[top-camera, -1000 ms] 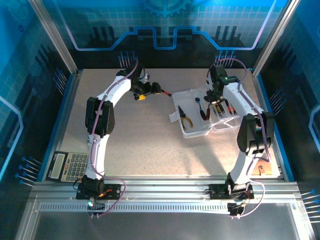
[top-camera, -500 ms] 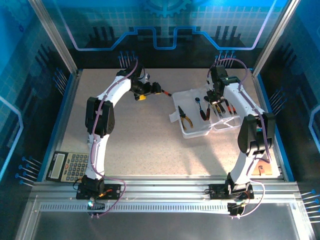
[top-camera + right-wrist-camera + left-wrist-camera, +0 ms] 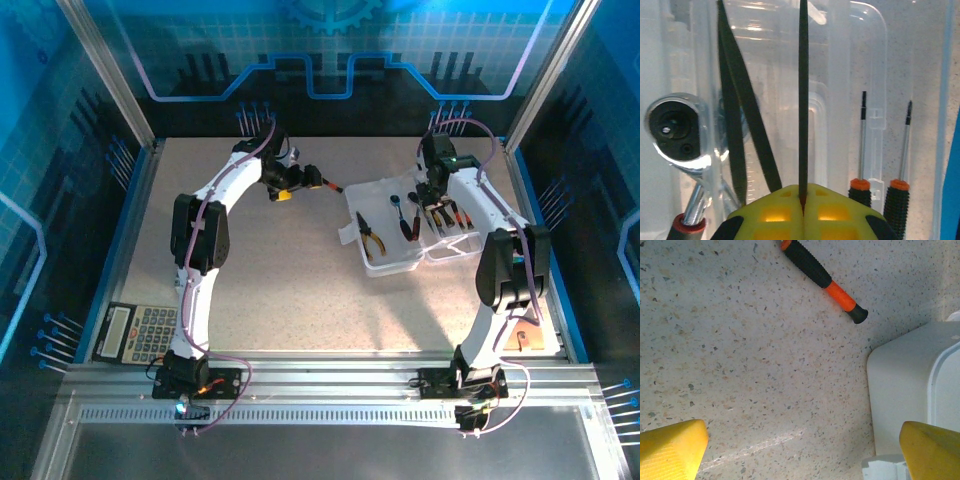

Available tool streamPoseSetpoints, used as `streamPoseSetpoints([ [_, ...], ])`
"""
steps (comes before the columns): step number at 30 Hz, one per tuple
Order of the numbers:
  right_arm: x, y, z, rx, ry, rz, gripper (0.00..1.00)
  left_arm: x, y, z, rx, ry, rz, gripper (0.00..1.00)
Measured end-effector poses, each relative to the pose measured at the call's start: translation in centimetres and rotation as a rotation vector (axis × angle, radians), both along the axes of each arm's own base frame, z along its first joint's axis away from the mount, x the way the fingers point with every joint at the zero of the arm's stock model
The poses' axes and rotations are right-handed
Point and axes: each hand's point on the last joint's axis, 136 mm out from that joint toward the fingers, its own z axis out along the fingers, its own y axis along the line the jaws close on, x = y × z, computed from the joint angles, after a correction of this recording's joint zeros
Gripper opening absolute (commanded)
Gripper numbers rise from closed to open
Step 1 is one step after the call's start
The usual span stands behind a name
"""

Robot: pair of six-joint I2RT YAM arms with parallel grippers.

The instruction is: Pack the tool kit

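- The left gripper point(image 3: 801, 452) has its jaws spread wide and holds nothing. It hovers above the table point(image 3: 740, 365), just beside a corner of the case point(image 3: 390, 268).
- A screwdriver point(image 3: 822, 279) lies loose on the table, just outside the case and ahead of the left gripper.
- Handling: the screwdriver is probably light and rigid. Its round handle may roll when nudged. Grip across the black ribbed middle of the handle, jaws square to its axis, not on the thin shaft.
- The right gripper point(image 3: 803, 210) is closed, and a thin black blade point(image 3: 803, 100) stands out from between its fingertips, above the open case.
- The case already holds pliers point(image 3: 370, 236), a ratchet point(image 3: 675, 127) and two small screwdrivers point(image 3: 860, 150).
- The case is thin clear plastic, so it is likely light and will slide if pushed. Lower tools in without pressing on the walls.
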Motion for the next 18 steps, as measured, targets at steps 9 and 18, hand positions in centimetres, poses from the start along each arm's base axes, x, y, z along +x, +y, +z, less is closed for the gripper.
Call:
streamPoseSetpoints([
  [9, 0.2, -0.34, 0.14, -0.006, -0.016, -0.025, 0.0, -0.01, 0.0, 0.0, 0.0, 0.0, 0.0, 0.99],
  [18, 0.22, 0.32, -0.03, 0.021, -0.03, 0.009, 0.0, -0.05, 0.01, -0.02, 0.001, 0.002, 0.0, 0.99],
])
